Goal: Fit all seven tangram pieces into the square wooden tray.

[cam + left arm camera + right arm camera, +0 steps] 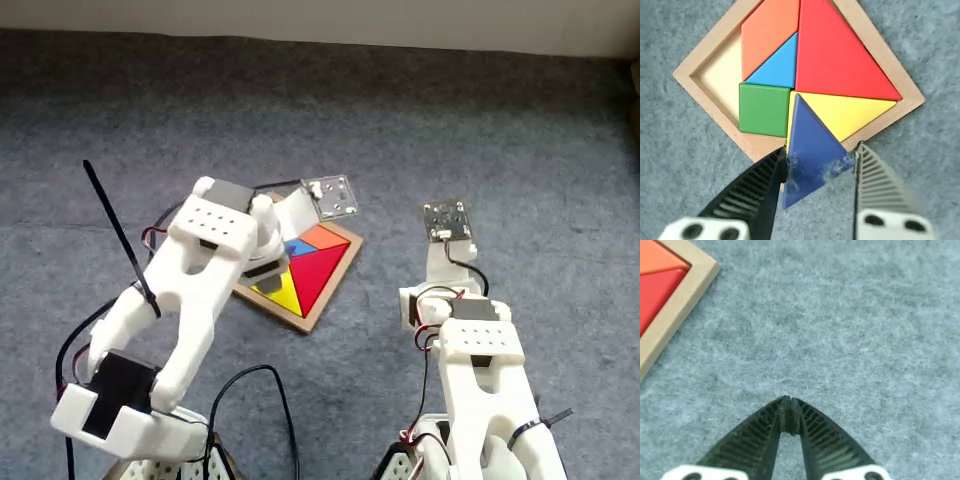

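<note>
On grey carpet (420, 120), a square wooden tray (308, 322), turned corner-on. Inside it, packed edge to edge: orange flat piece (322, 237), small blue triangle (299, 247), red triangle (315, 270) and yellow piece (283, 292), perhaps also a triangle, half covered. Over the tray's left part, the white left arm (190, 290), with black cables (255, 375) beside its base. Well apart on the right, the white right arm (480, 360), wrist above bare carpet.

No legible text, numbers, labels or signs, plain coloured faces on the tangram pieces (840, 55), bare wood on the square wooden tray (912, 101), any print on the left circuit board (332, 197) and the right circuit board (447, 221) too small to read
</note>
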`<state>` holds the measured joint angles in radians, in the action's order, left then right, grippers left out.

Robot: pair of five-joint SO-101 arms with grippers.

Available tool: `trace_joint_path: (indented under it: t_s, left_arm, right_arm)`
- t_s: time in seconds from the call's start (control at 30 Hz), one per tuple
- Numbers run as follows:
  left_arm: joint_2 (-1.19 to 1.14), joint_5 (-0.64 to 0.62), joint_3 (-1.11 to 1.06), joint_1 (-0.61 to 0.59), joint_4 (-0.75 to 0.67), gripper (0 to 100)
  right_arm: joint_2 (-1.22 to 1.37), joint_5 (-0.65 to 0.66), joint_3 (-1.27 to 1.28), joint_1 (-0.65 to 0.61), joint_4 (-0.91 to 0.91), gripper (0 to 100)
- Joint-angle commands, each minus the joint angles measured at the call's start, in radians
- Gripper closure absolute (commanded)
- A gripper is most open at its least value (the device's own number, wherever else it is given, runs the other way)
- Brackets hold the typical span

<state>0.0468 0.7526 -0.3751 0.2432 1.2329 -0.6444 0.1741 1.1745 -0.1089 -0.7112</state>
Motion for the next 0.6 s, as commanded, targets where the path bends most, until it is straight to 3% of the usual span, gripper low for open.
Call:
trace_joint_path:
  t_s: [0.0,0.4,0.57]
  left_arm:
    - [0.044,-0.054,0.018,0.018,-0.008,73]
    - [0.044,-0.057,-0.002,0.033,-0.006,73]
    - [0.044,-0.051,-0.113,0.097,-0.046,76]
  right_arm:
    - [-0.028,0.012,-0.008,0.008,0.021,98.9]
    - [-0.028,0.012,-0.008,0.008,0.021,98.9]
    - [-0.028,0.023,-0.008,0.008,0.021,98.9]
